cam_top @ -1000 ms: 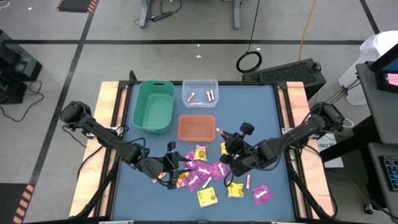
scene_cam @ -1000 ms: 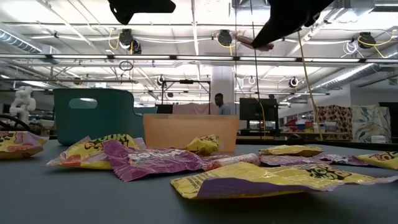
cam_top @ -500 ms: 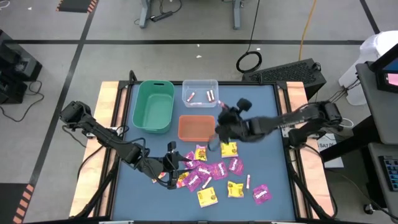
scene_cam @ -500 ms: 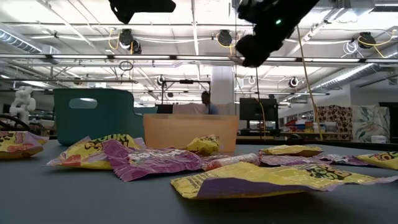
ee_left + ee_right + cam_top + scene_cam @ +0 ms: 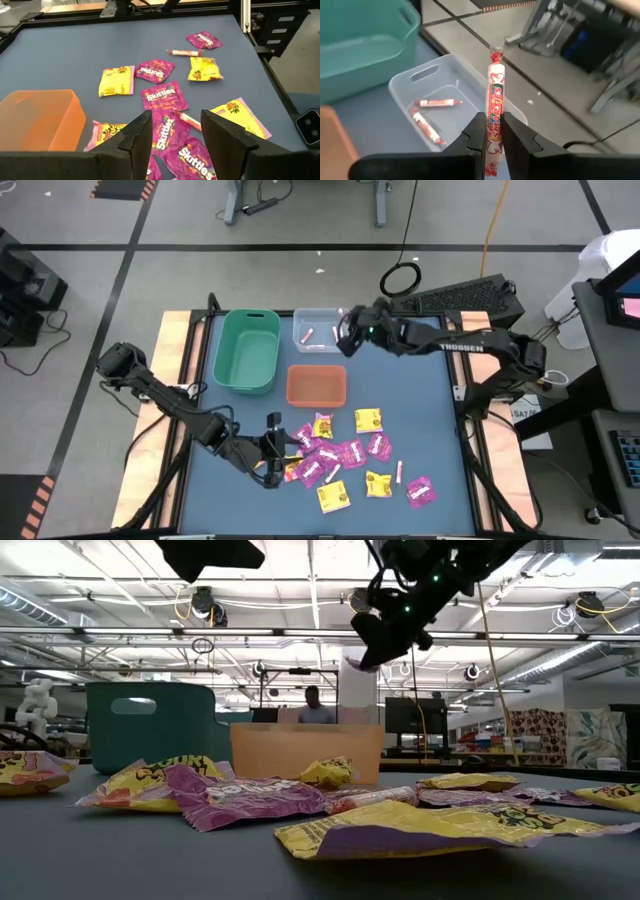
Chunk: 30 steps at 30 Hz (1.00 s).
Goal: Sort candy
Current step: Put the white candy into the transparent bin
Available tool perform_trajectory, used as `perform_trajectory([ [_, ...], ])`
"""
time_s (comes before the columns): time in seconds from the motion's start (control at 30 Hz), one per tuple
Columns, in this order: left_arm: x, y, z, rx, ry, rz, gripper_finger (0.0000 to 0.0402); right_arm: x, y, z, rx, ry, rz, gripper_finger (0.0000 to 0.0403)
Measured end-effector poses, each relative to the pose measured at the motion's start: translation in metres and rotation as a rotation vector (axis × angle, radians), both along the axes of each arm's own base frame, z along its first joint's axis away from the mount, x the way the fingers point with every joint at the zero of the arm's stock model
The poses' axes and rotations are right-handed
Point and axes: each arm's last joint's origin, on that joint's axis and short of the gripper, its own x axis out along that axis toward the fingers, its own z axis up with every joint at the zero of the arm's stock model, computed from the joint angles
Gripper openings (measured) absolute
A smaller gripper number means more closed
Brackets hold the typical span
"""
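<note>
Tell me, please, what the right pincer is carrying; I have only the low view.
Observer: The right pincer is shut on a Smarties stick.
Operator: Where is it relative to the bins?
Observer: By the rim of the clear bin, which holds at least two similar sticks.
Operator: And the left pincer?
Observer: The left pincer is open and empty, above the magenta Skittles packets.

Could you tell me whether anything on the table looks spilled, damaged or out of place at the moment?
Nothing stands out. The loose candy lies scattered on the mat, unsorted but intact. The green bin, orange bin and clear bin sit upright. The right end effector grips a Smarties roll over the clear bin.
</note>
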Motion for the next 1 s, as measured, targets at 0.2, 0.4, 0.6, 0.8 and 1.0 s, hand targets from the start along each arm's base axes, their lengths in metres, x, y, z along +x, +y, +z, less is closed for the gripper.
perform_trajectory([
  [0.2, 0.0, 0.0, 0.0, -0.001, -0.001, 0.0, 0.0173, 0.007, -0.023, -0.031, 0.072, 0.052, -0.047, 0.0036],
  [0.4, 0.0, 0.0, 0.0, -0.001, -0.001, 0.0, 0.0173, 0.027, -0.033, -0.078, 0.085, 0.132, -0.039, 0.0037],
  [0.6, 0.0, 0.0, 0.0, -0.001, -0.001, 0.0, 0.0173, 0.036, -0.037, -0.093, 0.076, 0.096, -0.055, 0.0037],
  [0.8, 0.0, 0.0, 0.0, -0.001, -0.001, 0.0, 0.0173, 0.034, -0.038, -0.094, 0.058, 0.117, -0.093, 0.0047],
  [1.0, 0.0, 0.0, 0.0, -0.005, -0.001, 0.003, 0.0173, 0.03, -0.036, -0.091, 0.076, 0.142, -0.097, 0.0119],
])
